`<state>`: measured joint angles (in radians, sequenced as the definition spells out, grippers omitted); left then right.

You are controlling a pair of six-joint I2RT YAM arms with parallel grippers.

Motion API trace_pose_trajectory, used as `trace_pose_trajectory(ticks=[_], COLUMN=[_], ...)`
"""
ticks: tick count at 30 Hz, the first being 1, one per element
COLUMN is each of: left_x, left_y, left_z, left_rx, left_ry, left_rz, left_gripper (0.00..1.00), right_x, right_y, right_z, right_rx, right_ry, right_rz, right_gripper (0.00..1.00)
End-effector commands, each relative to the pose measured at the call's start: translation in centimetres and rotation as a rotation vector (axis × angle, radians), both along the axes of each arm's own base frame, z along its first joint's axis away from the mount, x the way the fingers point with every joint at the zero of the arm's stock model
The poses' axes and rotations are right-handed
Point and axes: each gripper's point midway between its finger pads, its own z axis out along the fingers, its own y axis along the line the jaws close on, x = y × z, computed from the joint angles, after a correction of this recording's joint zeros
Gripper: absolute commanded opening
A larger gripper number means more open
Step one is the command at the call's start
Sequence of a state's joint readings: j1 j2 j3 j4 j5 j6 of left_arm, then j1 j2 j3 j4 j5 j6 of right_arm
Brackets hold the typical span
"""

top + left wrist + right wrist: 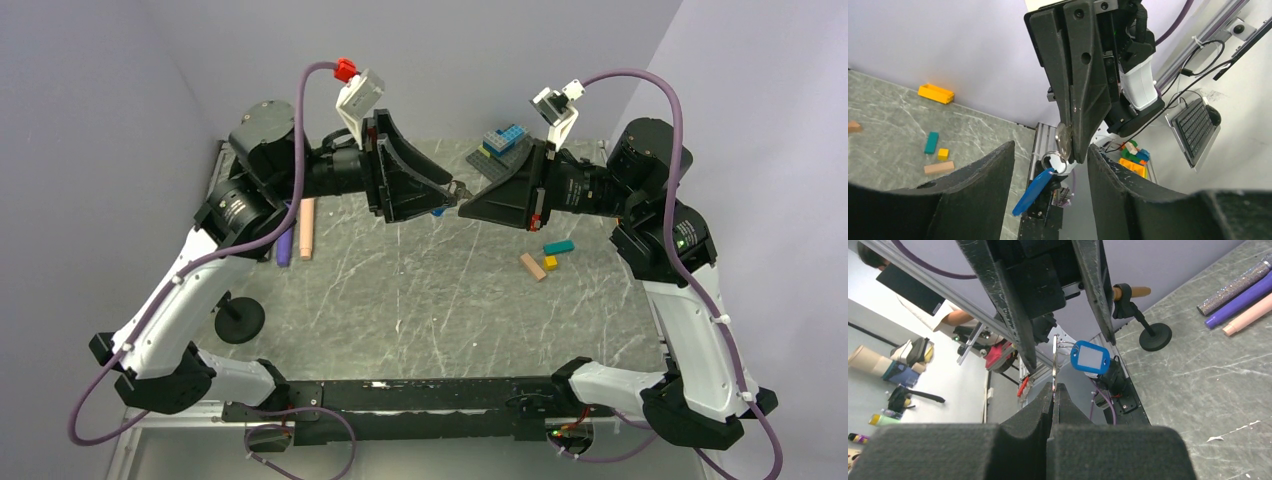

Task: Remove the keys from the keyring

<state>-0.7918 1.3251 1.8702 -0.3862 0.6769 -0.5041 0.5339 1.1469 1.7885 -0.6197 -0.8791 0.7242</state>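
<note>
My two grippers meet tip to tip in mid-air above the middle of the table. My right gripper is shut on a silvery key. The keyring, a thin wire loop, hangs from the key and carries the blue key piece, which has a pale patch at its middle. My left gripper is open. Its fingers stand on either side of the ring and the blue piece without touching them.
On the marble table a teal brick, a tan brick and a small yellow brick lie at the right. A grey baseplate with bricks is at the back. Pink and purple pens and a black round stand are at the left.
</note>
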Motion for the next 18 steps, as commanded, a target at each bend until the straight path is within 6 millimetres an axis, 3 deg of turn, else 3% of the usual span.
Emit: trace_pose_trajectory(ticks=[1, 11, 18], left_x=[-1.42, -1.74, -2.37], left_y=[0.43, 0.47, 0.12], left_z=[1.9, 1.73, 1.99], left_rx=[-0.045, -0.04, -0.051], left_ry=[0.003, -0.005, 0.001], left_rz=[-0.045, -0.064, -0.122], left_gripper=[0.58, 0.33, 0.28], right_x=[0.12, 0.23, 0.33], right_y=[-0.09, 0.02, 0.1], right_z=[1.22, 1.16, 0.88], right_rx=[0.035, 0.034, 0.029], right_ry=[-0.056, -0.055, -0.05], right_rz=[-0.011, -0.011, -0.007], right_gripper=[0.0, 0.0, 0.0])
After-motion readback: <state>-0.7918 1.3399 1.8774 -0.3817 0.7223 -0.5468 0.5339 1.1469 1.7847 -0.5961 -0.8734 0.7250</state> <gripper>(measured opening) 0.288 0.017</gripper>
